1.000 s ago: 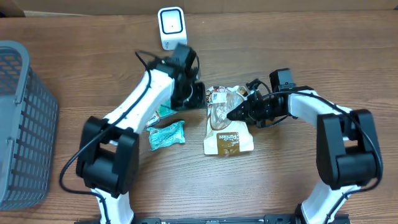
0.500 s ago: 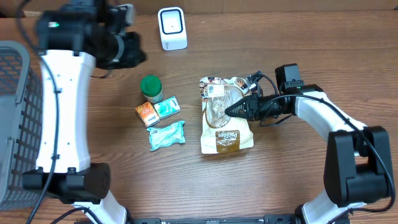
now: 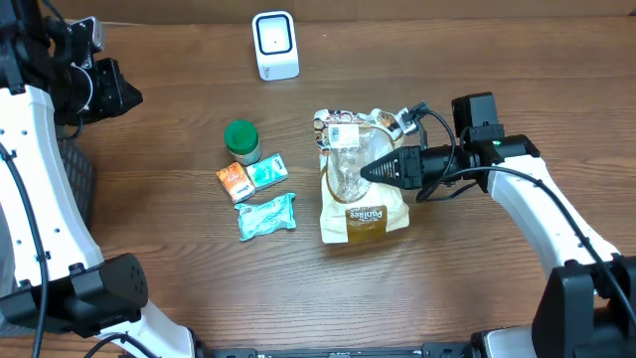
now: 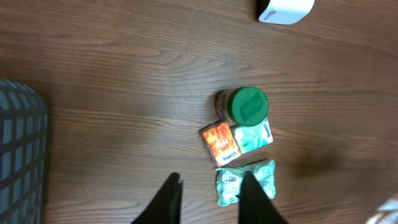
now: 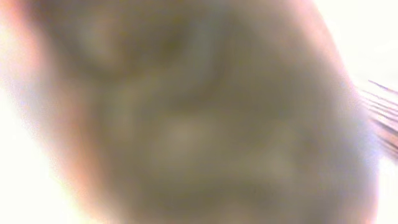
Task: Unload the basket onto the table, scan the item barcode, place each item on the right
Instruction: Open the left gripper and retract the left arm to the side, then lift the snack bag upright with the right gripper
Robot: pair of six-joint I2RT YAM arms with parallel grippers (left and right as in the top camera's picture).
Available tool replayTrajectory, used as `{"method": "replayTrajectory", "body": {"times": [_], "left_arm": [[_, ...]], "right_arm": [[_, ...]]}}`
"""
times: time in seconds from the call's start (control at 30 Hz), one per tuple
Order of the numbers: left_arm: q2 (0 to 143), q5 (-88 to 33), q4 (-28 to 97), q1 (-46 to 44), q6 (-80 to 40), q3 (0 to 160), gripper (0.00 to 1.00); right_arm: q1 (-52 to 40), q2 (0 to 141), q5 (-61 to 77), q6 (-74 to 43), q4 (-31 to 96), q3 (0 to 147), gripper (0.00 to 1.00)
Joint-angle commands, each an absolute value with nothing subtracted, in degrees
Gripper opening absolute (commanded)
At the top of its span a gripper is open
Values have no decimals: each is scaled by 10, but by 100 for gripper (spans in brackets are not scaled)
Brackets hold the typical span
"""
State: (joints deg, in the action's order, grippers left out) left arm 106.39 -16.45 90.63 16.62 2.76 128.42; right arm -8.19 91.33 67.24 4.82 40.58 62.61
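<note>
Though the bag (image 3: 360, 204) bears writing, none is legible.

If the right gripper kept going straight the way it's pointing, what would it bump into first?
The snack bag. The right gripper points sideways, and its tips seem to be on the bag's clear window, so that comes first. Its height is hard to judge from above.

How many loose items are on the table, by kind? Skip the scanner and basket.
snack bag: 1
green-lidded jar: 1
small packets: 3 (orange packet, mint packet, teal pouch)
Total: 5
</note>
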Motion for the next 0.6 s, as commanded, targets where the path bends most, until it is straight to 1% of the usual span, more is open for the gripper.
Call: {"method": "replayTrajectory", "body": {"times": [0.0, 0.03, 0.07, 0.1, 0.13, 0.17, 0.3, 0.57], "left_arm": [[1056, -160, 899, 173, 54, 1296, 24], [1056, -159, 899, 173, 54, 1296, 31], [1056, -159, 899, 173, 54, 1296, 43], [1056, -159, 899, 173, 54, 1296, 64], [1056, -159, 899, 173, 54, 1296, 77], [1056, -159, 899, 172, 54, 1296, 100], [1056, -159, 899, 172, 54, 1296, 100], [1056, -159, 910, 172, 62, 1296, 99]], "right_arm": [[-109, 868, 710, 97, 404, 656, 4], [-116, 860, 711, 109, 404, 656, 4], [-122, 853, 710, 115, 404, 656, 4], [-131, 844, 710, 126, 404, 656, 4], [-137, 838, 710, 132, 404, 656, 4], [-141, 834, 710, 136, 405, 656, 4], [-145, 821, 707, 135, 414, 656, 4], [-104, 821, 706, 136, 471, 656, 4]]}}
